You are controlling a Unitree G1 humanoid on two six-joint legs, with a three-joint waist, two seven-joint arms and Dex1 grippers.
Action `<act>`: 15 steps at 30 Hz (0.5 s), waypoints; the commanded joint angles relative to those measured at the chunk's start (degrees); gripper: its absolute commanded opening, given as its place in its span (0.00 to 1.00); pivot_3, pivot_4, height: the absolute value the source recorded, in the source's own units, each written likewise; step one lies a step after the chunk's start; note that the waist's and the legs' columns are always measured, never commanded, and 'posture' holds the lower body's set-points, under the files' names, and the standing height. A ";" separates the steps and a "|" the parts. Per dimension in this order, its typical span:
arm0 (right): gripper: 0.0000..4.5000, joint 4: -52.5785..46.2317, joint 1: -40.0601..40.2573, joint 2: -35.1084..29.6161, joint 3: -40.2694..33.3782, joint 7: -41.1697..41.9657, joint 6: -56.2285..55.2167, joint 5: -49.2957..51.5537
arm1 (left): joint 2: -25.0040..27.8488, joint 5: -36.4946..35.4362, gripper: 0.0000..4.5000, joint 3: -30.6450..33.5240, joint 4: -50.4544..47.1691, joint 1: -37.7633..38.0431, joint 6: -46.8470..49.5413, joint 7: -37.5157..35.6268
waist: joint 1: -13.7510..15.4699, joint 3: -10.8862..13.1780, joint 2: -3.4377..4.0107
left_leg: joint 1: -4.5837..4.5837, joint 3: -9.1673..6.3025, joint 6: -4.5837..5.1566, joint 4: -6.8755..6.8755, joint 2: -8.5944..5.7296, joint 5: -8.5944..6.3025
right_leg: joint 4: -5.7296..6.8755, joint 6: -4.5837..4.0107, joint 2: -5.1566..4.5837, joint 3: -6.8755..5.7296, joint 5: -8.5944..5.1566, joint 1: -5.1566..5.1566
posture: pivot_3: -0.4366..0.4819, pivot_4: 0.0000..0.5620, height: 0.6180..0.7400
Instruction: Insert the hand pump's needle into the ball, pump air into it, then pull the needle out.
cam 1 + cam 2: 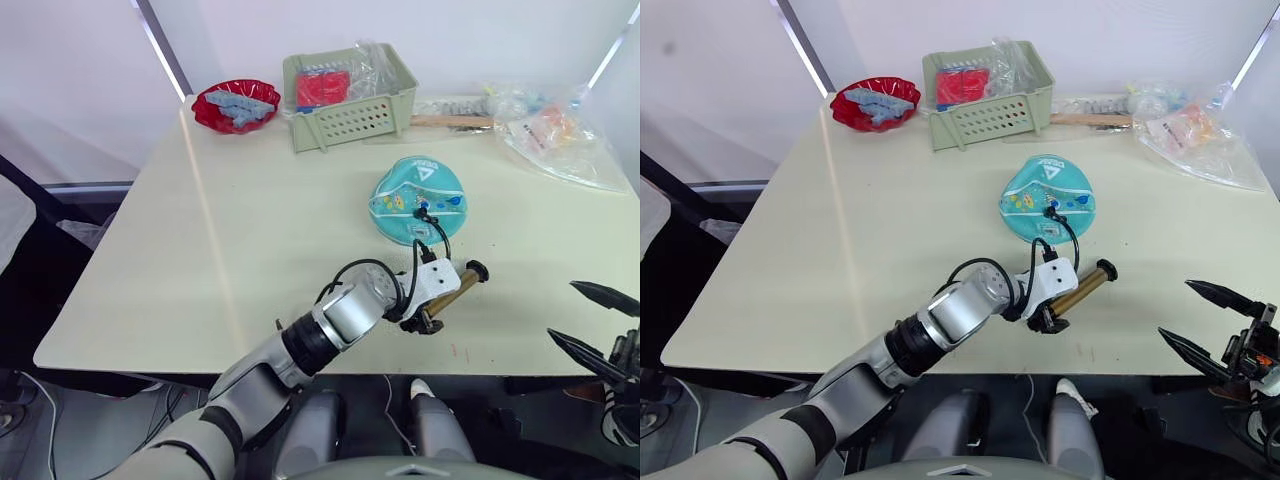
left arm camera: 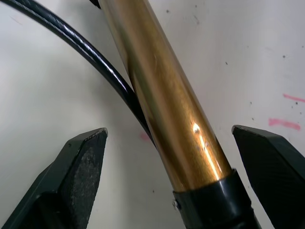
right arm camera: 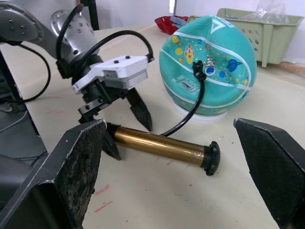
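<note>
The teal ball point(image 1: 418, 200) rests on the table right of centre, printed side up. A thin black hose point(image 3: 190, 112) curves from the hand pump up to the ball's valve point(image 3: 197, 70); the needle is hidden at that joint. The bronze hand pump point(image 3: 159, 143) lies flat on the table in front of the ball. My left gripper point(image 1: 425, 318) is open and straddles the pump's near end, one finger point(image 2: 83, 167) on each side with gaps around the barrel. My right gripper point(image 1: 565, 310) hangs open above the table's front right part, nothing between its fingers.
A green basket point(image 1: 350, 100) with red and clear packets stands at the back. A red bowl point(image 1: 236, 105) of blue pieces sits to its left. Plastic bags point(image 1: 555, 135) and a wooden stick point(image 1: 450, 121) lie at the back right. The table's front edge point(image 1: 300, 365) is close.
</note>
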 commanded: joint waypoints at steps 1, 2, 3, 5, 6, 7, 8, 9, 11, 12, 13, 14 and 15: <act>1.00 -1.66 -0.41 -1.14 -0.87 -0.40 0.02 0.32 | 0.58 1.09 0.60 -0.12 -0.79 -0.11 -2.06 -0.62 | 0.00 0.00 0.01 | 0.00 0.00 0.00 0.00 0.00 0.00 | 0.00 0.00 0.00 0.00 0.00 0.00 | 0.48 0.27 0.97; 1.00 -1.79 -0.62 -1.10 -0.66 -0.61 0.16 0.24 | 0.82 1.07 0.50 0.42 -0.83 -0.06 -2.74 -0.75 | 0.01 0.00 0.00 | 0.00 0.00 0.00 0.00 0.00 0.00 | 0.00 0.00 0.00 0.00 0.00 0.00 | 0.48 0.27 0.97; 1.00 -1.97 -0.73 -0.98 -0.45 -0.85 0.31 0.22 | 1.00 0.88 0.40 1.09 -1.02 0.05 -3.54 -0.92 | 0.01 0.00 0.00 | 0.00 0.00 0.00 0.00 0.00 0.00 | 0.00 0.00 0.00 0.00 0.00 0.00 | 0.48 0.27 0.97; 1.00 -2.30 -0.82 -0.69 -0.16 -1.35 0.55 0.22 | 1.38 0.65 0.26 2.07 -1.42 0.29 -5.29 -1.31 | 0.02 0.00 0.01 | 0.01 0.00 0.00 0.00 0.00 0.00 | 0.00 0.00 -0.01 0.00 0.00 0.00 | 0.48 0.27 0.97; 1.00 -2.52 -0.82 -0.53 -0.04 -1.71 0.63 0.24 | 1.75 0.61 0.25 2.32 -1.67 0.41 -6.05 -1.63 | 0.02 0.00 0.01 | 0.00 0.00 0.00 0.00 0.00 0.00 | 0.00 0.00 -0.01 0.00 0.00 0.00 | 0.48 0.27 0.97; 1.00 -2.68 -0.92 -0.39 0.07 -1.99 0.63 0.25 | 2.25 0.84 0.25 2.25 -1.79 0.42 -6.92 -1.89 | 0.01 -0.01 0.01 | 0.00 0.01 0.00 0.00 0.00 0.00 | 0.00 0.00 -0.01 0.00 0.00 0.00 | 0.48 0.27 0.97; 1.00 -2.96 -1.01 -0.13 0.26 -2.35 0.59 0.20 | 2.72 0.94 0.25 2.46 -1.93 0.67 -8.78 -2.16 | 0.00 -0.01 0.01 | 0.00 0.01 0.00 0.00 0.00 0.00 | 0.00 -0.01 -0.01 0.01 0.00 0.00 | 0.48 0.27 0.97; 1.00 -3.27 -1.05 0.18 0.41 -2.81 0.65 0.21 | 2.96 0.79 0.25 2.84 -2.09 0.95 -9.75 -2.39 | -0.01 -0.01 0.02 | 0.00 0.01 0.00 0.00 0.00 0.00 | 0.00 -0.01 -0.01 0.00 0.00 0.00 | 0.48 0.27 0.97; 1.00 -4.03 -0.98 0.84 0.62 -4.32 1.39 0.44 | 3.19 0.23 0.25 3.76 -2.34 1.54 -11.14 -2.86 | 0.01 -0.01 0.02 | 0.00 0.00 0.00 0.00 0.01 0.00 | 0.00 -0.01 -0.01 0.01 0.01 -0.01 | 0.48 0.27 0.97; 1.00 -4.56 -0.98 1.37 0.80 -5.57 1.83 0.40 | 3.30 -0.19 0.25 4.41 -2.45 1.98 -12.68 -3.32 | 0.03 -0.01 0.02 | 0.00 0.00 0.00 0.00 0.01 0.00 | 0.00 -0.02 -0.01 0.01 0.01 -0.01 | 0.48 0.27 0.97; 1.00 -5.53 -0.86 2.02 1.05 -7.28 2.88 0.86 | 3.45 -0.38 0.25 5.17 -2.55 2.53 -14.22 -3.52 | 0.04 -0.01 0.03 | 0.00 0.00 0.00 0.00 0.01 0.00 | 0.00 -0.02 -0.02 0.01 0.01 -0.01 | 0.48 0.27 0.97; 1.00 -6.56 -0.76 2.68 1.22 -9.00 3.92 1.41 | 3.69 -0.53 0.25 5.73 -2.65 3.07 -16.12 -4.00 | 0.06 -0.01 0.03 | 0.00 0.00 0.00 0.00 0.01 0.00 | 0.00 -0.02 -0.03 0.01 0.01 -0.01 | 0.48 0.27 0.97; 1.00 -7.55 -0.74 3.35 1.37 -11.11 5.05 1.56 | 3.93 -0.85 0.25 6.21 -2.84 3.65 -18.16 -4.77 | 0.06 -0.02 0.03 | 0.00 -0.01 0.00 0.00 0.01 0.00 | 0.00 -0.02 -0.04 0.00 0.01 -0.01 | 0.48 0.27 0.97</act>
